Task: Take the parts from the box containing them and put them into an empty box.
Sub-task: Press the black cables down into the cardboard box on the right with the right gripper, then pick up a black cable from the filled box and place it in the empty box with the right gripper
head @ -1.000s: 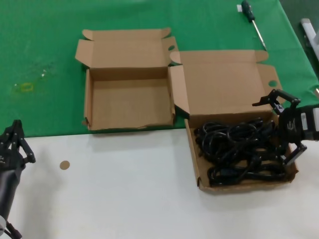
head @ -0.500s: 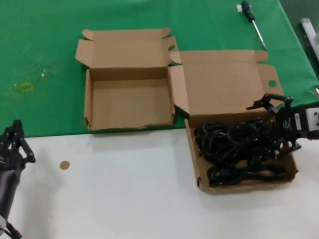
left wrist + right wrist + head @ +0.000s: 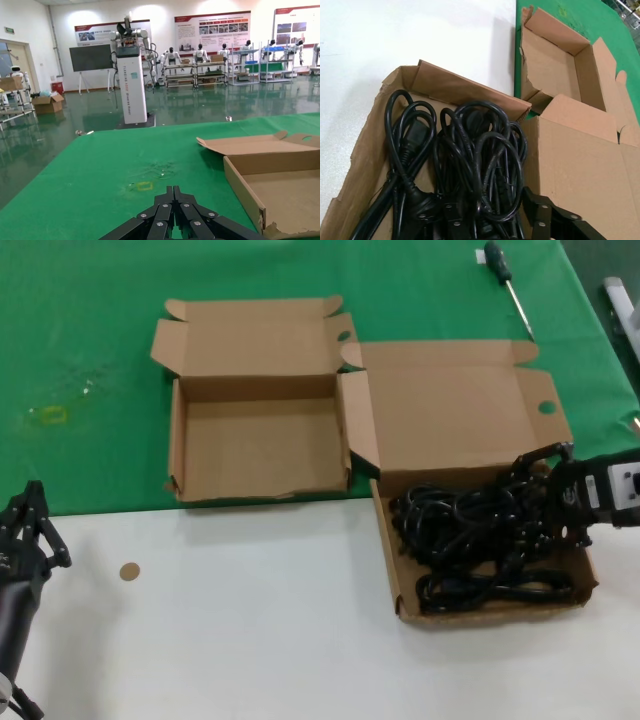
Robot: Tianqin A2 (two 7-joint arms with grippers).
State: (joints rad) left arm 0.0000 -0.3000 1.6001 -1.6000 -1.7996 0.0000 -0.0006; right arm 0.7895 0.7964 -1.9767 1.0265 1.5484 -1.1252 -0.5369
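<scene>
The right gripper (image 3: pixel 545 502) reaches low into the larger cardboard box (image 3: pixel 388 560) from its right edge, fingers closing among the black power cables (image 3: pixel 480 540) tangled inside; whether they have closed on a coil I cannot tell. To do this well, it should pinch one bundle's gathered loops, not a stray strand, then lift straight up. The empty box (image 3: pixel 178 455) lies well off to its left. The left gripper (image 3: pixel 30 530) waits far left, fingers together.

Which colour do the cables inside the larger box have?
Black. The cables show best in the right wrist view, lying in the brown box.
</scene>
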